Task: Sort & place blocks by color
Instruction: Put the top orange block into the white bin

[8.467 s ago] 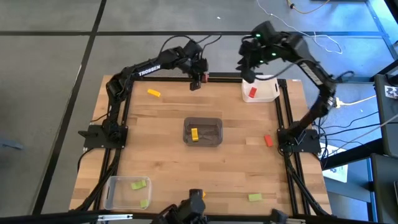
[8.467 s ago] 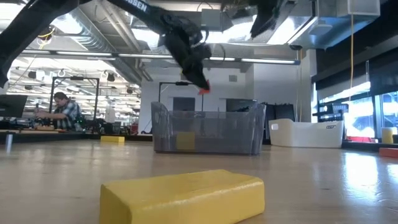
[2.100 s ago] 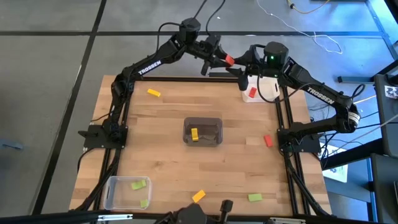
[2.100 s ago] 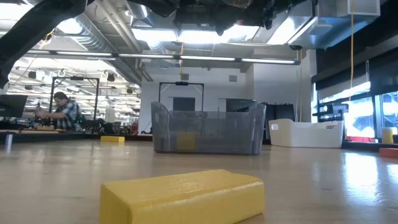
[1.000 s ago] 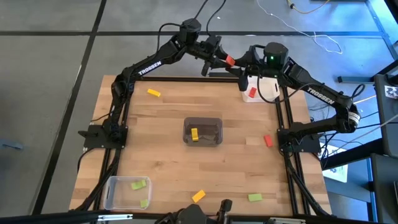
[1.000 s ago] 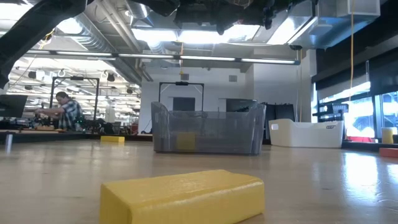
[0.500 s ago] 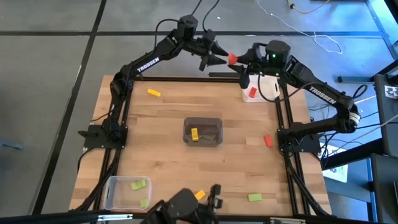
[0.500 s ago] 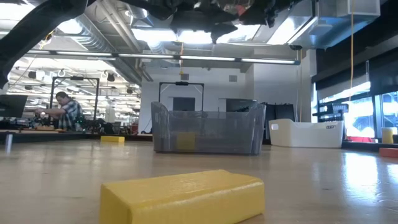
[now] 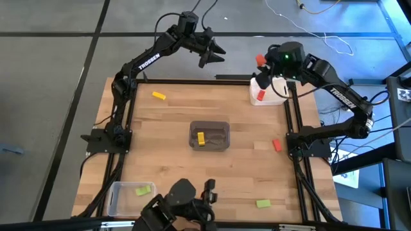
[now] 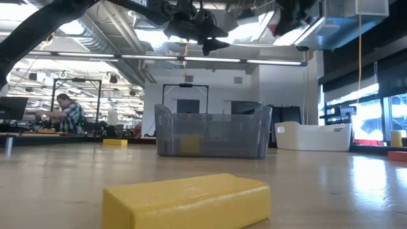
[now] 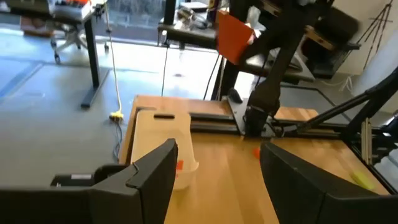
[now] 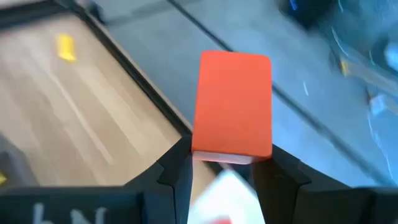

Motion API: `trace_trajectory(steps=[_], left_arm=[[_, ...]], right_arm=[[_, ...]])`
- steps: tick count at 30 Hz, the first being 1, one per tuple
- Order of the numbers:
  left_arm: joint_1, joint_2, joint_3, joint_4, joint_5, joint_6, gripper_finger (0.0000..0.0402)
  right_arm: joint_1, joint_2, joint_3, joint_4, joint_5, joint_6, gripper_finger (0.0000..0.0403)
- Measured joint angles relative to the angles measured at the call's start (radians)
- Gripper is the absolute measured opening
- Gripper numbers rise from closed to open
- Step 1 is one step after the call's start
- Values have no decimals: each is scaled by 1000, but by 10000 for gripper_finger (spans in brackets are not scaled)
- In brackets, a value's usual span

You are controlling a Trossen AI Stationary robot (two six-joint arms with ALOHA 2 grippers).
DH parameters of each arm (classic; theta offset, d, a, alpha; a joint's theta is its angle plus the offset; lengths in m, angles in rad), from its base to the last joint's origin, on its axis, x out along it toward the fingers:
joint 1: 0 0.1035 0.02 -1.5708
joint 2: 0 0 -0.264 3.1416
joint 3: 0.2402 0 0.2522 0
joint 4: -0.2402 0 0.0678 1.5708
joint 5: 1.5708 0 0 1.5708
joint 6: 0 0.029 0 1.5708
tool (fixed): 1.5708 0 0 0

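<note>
Your right gripper (image 12: pixel 225 163) has its jaws clamped on a red block (image 9: pixel 260 59) above the white bin (image 9: pixel 273 97); left gripper (image 9: pixel 217 54) gapes empty. Several blocks (image 9: pixel 158 96) lie unsorted on the surface (image 9: pixel 160 141).

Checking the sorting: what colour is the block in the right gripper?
Red. The block sits clamped in the right gripper, clearest in the right wrist view.

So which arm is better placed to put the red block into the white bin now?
The right. Its gripper holds the red block close above the white bin, while the left gripper is open, empty and farther from it.
</note>
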Motion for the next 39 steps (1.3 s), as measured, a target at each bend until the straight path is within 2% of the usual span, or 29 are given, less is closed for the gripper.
trace_trajectory(steps=[7,13,19,28,39], left_arm=[[-8,-28,0,-61,-13,23,218],[-40,-88,0,-173,-178,155,215],[-61,-142,2,-244,-292,182,218],[-74,-186,1,-274,-329,180,218],[-95,-193,1,-318,-358,174,216]], right_arm=[[-102,2,-53,-125,17,182,130],[-207,3,-174,-150,-27,298,130],[-268,20,-338,-86,-73,362,130],[-332,97,-566,98,-98,400,130],[-365,287,-605,181,-103,389,130]])
